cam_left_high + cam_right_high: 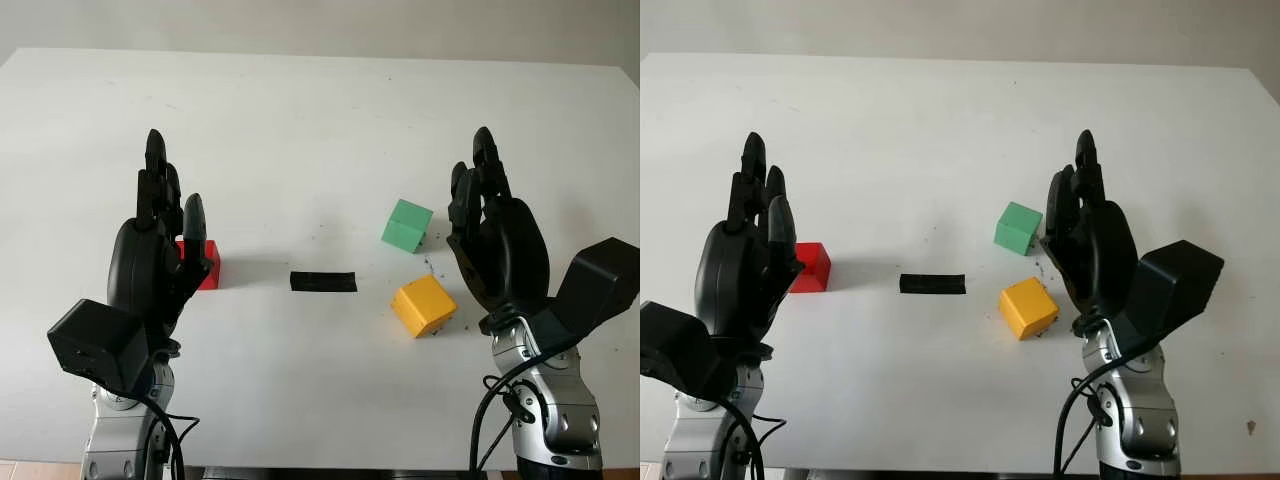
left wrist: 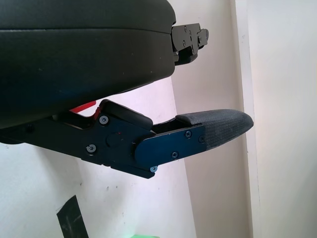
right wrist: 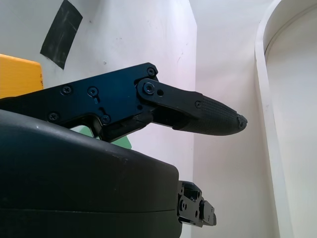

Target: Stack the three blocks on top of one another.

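Observation:
Three blocks sit apart on the white table. The red block is at the left, and my left hand stands open and upright just beside it, hiding part of it in the left eye view. The green block and the yellow block lie at the right, the yellow one nearer to me. My right hand is open and upright just to the right of these two, touching neither. In the right wrist view the yellow block sits beside the hand's shell.
A strip of black tape is stuck flat on the table between the red block and the yellow one. The table's far edge meets a pale wall.

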Action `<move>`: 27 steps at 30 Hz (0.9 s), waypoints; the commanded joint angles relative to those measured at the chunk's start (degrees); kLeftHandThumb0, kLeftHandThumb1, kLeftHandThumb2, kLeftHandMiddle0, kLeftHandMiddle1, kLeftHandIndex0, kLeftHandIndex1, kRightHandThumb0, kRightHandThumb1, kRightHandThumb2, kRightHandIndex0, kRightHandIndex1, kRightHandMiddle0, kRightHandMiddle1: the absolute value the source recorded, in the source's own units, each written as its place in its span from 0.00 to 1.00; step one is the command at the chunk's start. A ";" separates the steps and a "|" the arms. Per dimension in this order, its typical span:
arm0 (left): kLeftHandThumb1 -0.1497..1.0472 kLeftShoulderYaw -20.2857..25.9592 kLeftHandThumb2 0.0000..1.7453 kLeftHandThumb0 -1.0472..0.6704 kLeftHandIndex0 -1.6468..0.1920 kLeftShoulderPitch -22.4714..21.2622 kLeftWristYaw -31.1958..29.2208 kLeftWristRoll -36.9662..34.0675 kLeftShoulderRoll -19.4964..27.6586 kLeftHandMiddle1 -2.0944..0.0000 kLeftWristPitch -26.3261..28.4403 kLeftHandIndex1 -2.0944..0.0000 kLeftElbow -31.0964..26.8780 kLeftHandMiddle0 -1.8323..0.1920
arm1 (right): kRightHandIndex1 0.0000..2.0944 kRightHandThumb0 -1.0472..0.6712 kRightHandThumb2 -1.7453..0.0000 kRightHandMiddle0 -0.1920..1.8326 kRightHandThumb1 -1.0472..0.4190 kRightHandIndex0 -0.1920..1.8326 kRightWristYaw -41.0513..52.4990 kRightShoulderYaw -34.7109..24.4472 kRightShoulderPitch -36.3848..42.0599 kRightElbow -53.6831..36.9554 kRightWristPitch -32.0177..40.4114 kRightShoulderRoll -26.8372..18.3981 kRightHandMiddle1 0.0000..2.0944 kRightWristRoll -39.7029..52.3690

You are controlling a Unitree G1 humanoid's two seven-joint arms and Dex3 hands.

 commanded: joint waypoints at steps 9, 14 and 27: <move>1.00 0.78 0.37 0.16 0.96 0.17 0.44 0.36 0.60 0.97 0.16 0.97 -0.55 0.97 | 0.00 0.22 0.61 0.00 0.00 0.00 0.73 0.47 -1.33 1.85 -0.78 -0.17 0.00 -0.36; 1.00 1.45 0.36 0.17 0.95 -0.70 0.96 0.79 0.90 0.97 -1.33 0.97 -0.35 0.95 | 0.00 0.21 0.61 0.00 0.00 0.00 1.21 0.61 -2.30 3.67 -2.82 -0.12 0.00 -0.49; 0.99 11.69 0.06 0.20 0.74 -2.26 -18.26 10.96 29.63 0.99 4.28 0.96 -11.54 0.85 | 0.00 0.21 0.60 0.00 0.00 0.00 0.76 0.95 -3.05 3.54 -3.71 -0.08 0.00 -1.78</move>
